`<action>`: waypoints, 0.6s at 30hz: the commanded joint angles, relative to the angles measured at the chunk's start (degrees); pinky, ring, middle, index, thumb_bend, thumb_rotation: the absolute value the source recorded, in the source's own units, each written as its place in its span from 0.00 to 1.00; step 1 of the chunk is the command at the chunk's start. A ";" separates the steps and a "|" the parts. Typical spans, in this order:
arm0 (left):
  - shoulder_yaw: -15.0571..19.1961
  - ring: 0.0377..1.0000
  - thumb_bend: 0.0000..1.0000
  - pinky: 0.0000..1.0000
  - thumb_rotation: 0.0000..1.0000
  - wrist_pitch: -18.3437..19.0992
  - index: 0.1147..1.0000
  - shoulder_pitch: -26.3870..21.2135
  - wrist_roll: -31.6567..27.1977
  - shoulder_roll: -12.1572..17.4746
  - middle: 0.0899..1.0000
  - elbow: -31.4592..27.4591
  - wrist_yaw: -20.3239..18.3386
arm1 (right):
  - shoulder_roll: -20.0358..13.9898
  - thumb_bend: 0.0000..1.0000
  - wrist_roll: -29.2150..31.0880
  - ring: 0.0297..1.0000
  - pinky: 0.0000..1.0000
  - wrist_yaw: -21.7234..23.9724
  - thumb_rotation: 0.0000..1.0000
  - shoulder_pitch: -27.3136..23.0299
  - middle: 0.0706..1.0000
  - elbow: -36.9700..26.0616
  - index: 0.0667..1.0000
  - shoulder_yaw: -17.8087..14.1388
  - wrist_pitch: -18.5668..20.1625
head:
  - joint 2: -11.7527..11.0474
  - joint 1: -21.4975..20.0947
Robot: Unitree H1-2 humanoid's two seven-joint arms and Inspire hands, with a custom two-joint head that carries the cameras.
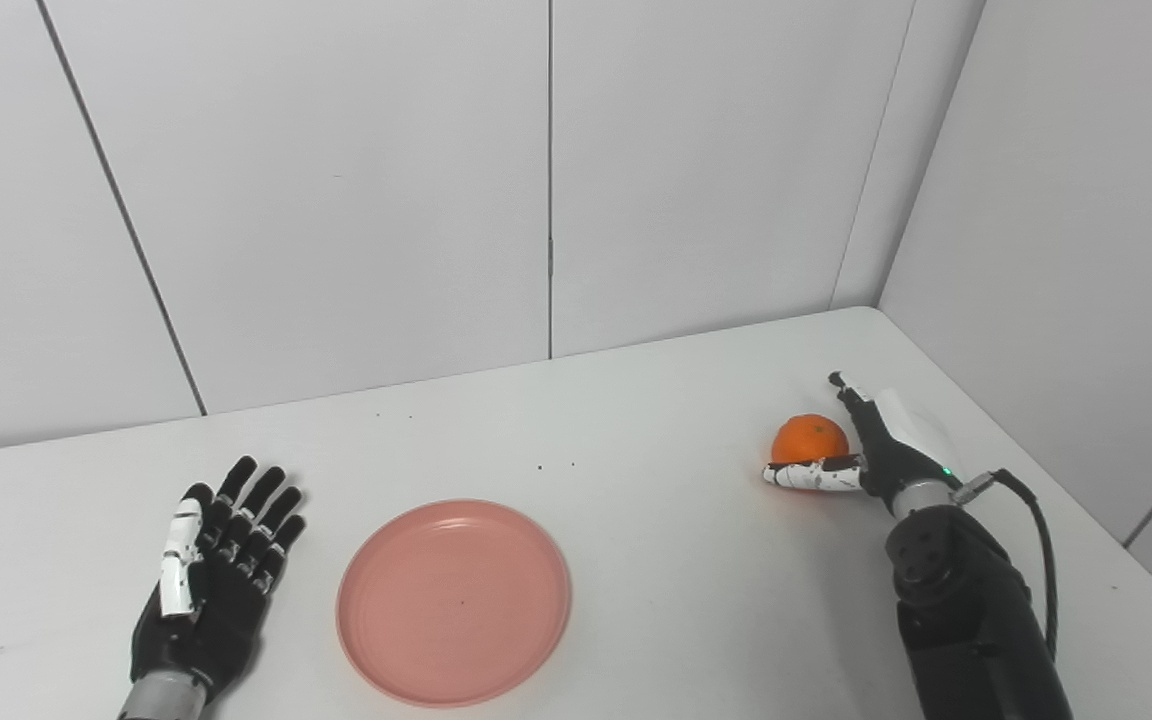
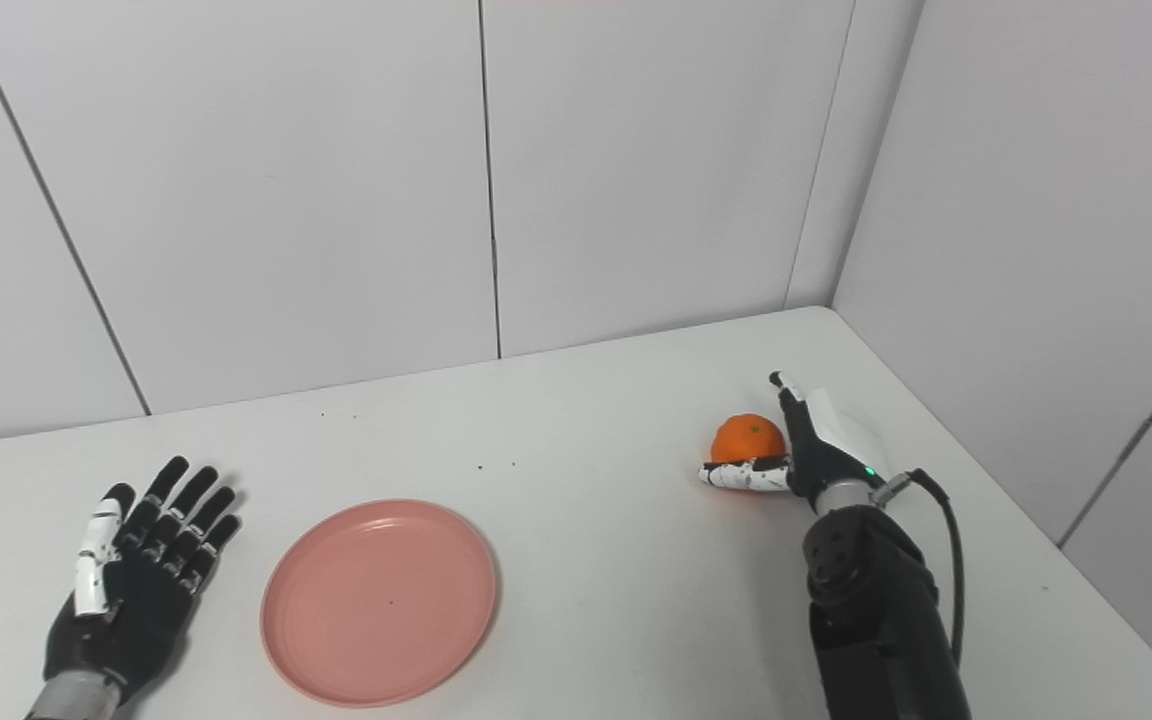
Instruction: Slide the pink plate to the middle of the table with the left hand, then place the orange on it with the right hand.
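We see the pink plate (image 1: 454, 602) lying flat and bare on the white table (image 1: 656, 420), near the front edge and a little left of the middle. Just to its left our left hand (image 1: 211, 585) rests palm up with its fingers spread, holding nothing and not touching the plate. The orange (image 1: 810, 439) sits well apart from the plate, far over on the right side of the table near the wall corner. Our right hand (image 1: 861, 455) is against it, the thumb lying under its near side and the fingers reaching past its right side; whether they actually grip it, we cannot tell.
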 commanded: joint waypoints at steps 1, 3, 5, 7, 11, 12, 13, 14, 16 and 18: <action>0.09 0.94 0.32 0.98 1.00 2.45 0.94 0.85 0.14 0.41 0.94 0.42 0.90 | -1.04 1.00 -0.34 0.80 0.65 -0.21 0.38 -2.39 0.84 -0.50 0.92 -1.02 -0.27 | 0.09 0.02; 0.11 0.94 0.32 0.98 1.00 2.68 0.93 0.86 0.25 0.28 0.93 0.19 1.27 | -0.84 1.00 -0.17 0.65 0.50 -0.06 0.38 -2.53 0.70 -0.16 0.91 -1.34 -0.27 | 0.09 0.02; 0.14 0.94 0.32 0.98 1.00 2.64 0.94 0.86 0.20 0.23 0.94 0.19 1.25 | -0.65 1.00 -0.20 0.65 0.49 0.15 0.38 -2.66 0.71 0.09 0.90 -1.59 -0.27 | 0.09 0.02; 0.08 0.94 0.32 0.98 1.00 2.53 0.94 0.85 0.30 0.27 0.94 0.31 1.16 | -0.66 1.00 -0.18 0.72 0.57 0.51 0.38 -2.77 0.78 0.37 0.89 -1.67 -0.27 | 0.09 0.02; 0.04 0.94 0.32 0.98 1.00 2.37 0.94 0.83 0.46 0.33 0.94 0.35 1.17 | -0.94 1.00 -0.03 0.54 0.43 1.47 0.36 -2.88 0.60 0.74 0.88 -1.49 -0.27 | 0.44 0.19; -0.02 0.94 0.32 0.97 1.00 2.24 0.94 0.85 0.50 0.37 0.93 0.33 1.07 | -1.13 1.00 0.05 0.52 0.41 1.57 0.36 -2.86 0.58 0.92 0.87 -1.30 -0.27 | 0.44 0.19; -0.03 0.94 0.32 0.97 1.00 2.16 0.94 0.88 0.49 0.39 0.93 0.33 1.00 | -1.22 1.00 0.20 0.52 0.41 1.61 0.36 -2.88 0.60 1.11 0.87 -1.23 -0.27 | 0.44 0.19; -0.04 0.93 0.32 0.97 1.00 2.14 0.93 0.89 0.47 0.40 0.93 0.32 0.95 | -1.37 1.00 0.28 0.56 0.44 1.63 0.36 -2.88 0.64 1.36 0.87 -1.04 -0.27 | 0.44 0.19; -0.06 0.93 0.32 0.97 1.00 2.17 0.93 0.89 0.48 0.41 0.93 0.29 0.96 | -1.66 1.00 0.73 0.62 0.48 1.88 0.36 -2.89 0.69 1.70 0.86 -0.71 -0.28 | 0.48 0.20; 0.04 0.93 0.32 0.97 1.00 2.24 0.93 0.83 0.37 0.39 0.93 0.41 1.01 | -1.92 1.00 1.02 0.75 0.62 2.03 0.35 -2.92 0.81 2.11 0.86 -0.33 -0.28 | 0.48 0.20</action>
